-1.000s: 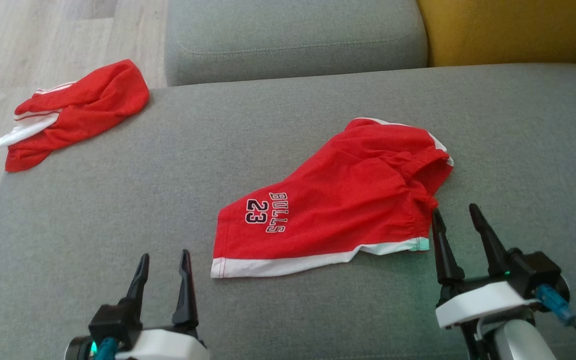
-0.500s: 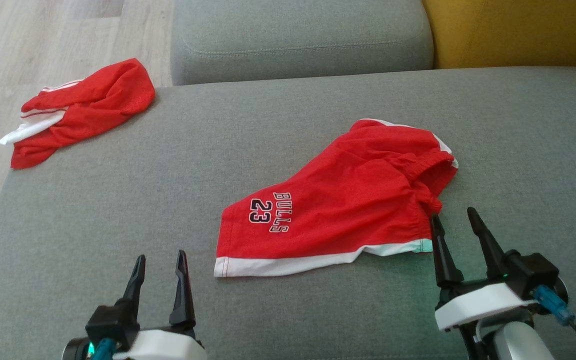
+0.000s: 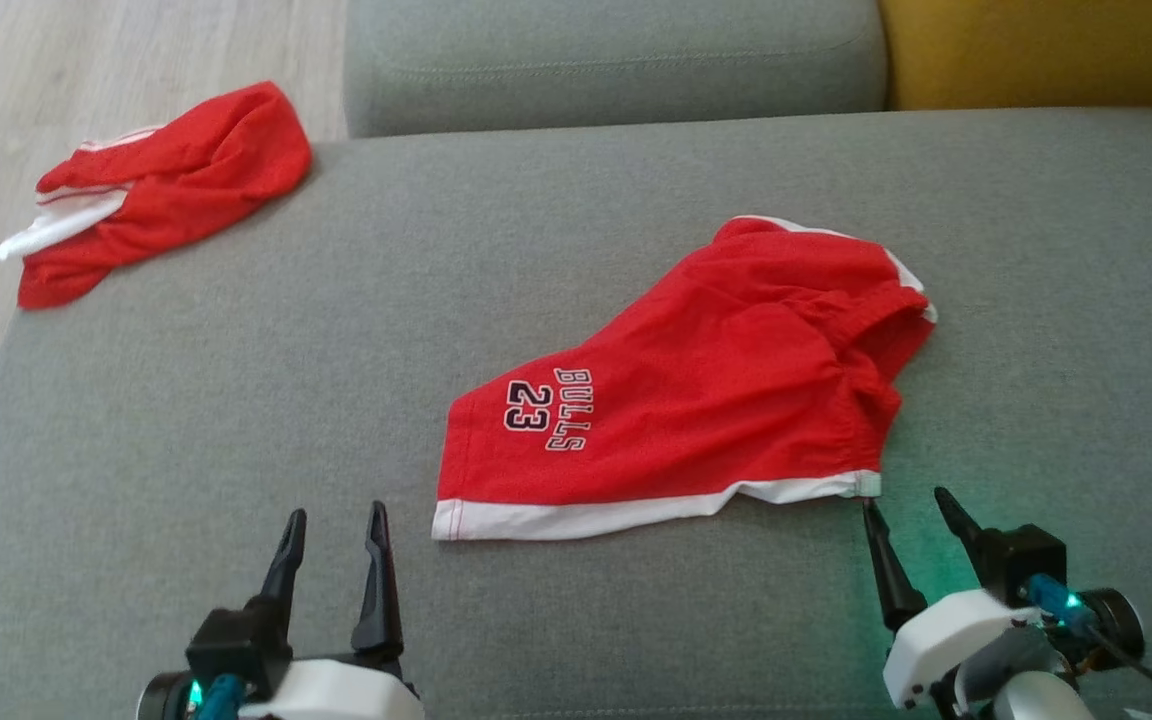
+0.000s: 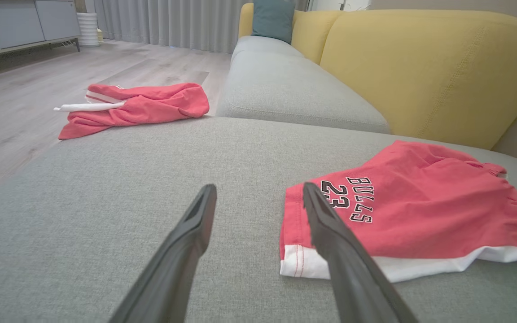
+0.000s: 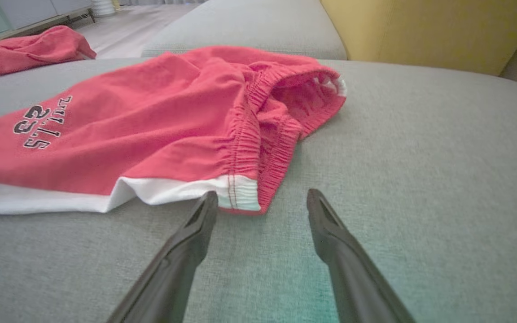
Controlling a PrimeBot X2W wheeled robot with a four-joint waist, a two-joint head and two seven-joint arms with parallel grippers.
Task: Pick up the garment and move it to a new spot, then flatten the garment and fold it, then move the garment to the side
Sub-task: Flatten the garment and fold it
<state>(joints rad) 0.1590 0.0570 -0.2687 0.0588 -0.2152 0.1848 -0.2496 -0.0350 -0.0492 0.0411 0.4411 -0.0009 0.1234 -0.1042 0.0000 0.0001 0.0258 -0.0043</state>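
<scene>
Now red-and-white fabric Bulls shorts [image 3: 716, 380] on grey sofa cushion [image 3: 236, 420]; left fingers [image 3: 374, 580] apart, right fingers [image 3: 884, 565] apart beside hem corner.

Home living room: a big grey fabric sofa seat [image 3: 236, 400], a second grey seat section [image 4: 285, 85] beyond it, a yellow upholstered backrest [image 4: 429, 67] along the right and a teal cushion [image 4: 273, 20] at the far end. Left of the sofa is pale wood-look floor [image 4: 38, 94], with full-length grey curtains [image 4: 173, 22] on the far wall, a low cabinet [image 4: 16, 22] on legs far left and a white ribbed container [image 4: 89, 29] beside it. Loose laundry on the seat fits too: red shorts [image 3: 696, 380] near right, another crumpled red garment [image 3: 166, 190] at the far left edge.
</scene>
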